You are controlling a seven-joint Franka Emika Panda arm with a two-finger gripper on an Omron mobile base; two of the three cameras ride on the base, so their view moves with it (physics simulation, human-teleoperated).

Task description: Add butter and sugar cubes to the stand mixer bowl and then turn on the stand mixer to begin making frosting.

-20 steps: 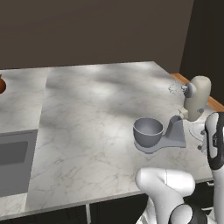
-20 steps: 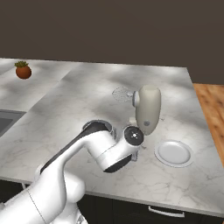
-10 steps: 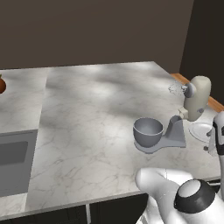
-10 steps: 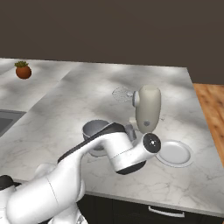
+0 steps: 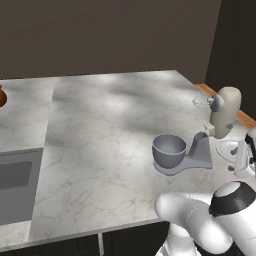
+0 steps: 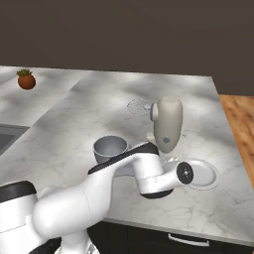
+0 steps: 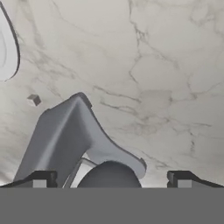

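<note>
Looking from the left base camera, a marble counter (image 5: 100, 135) stretches toward a dark wall, with a sink let into its left edge. The stand mixer (image 5: 212, 135) stands near the counter's right edge, its cream head tilted up and back, its wire whisk (image 5: 200, 101) in the air. The stand mixer bowl (image 5: 169, 151) sits on the mixer's grey base, toward the counter's front. A white plate (image 5: 228, 149) lies just beyond the base, at the right edge. The white arm bends low at the counter's front right corner, its hand reaching up beside the plate.

From the right base camera, the arm sweeps from the lower left across the front edge, its elbow folded in front of the bowl and its wrist just beside the plate. A small potted plant (image 6: 26, 79) sits at the far left.

From the hand camera, the gripper (image 7: 109, 180) points down at the mixer's grey base and neck, fingers spread wide apart, grasping nothing. A small cube (image 7: 34, 100) lies on the marble near the plate's rim. The butter cannot be made out.
</note>
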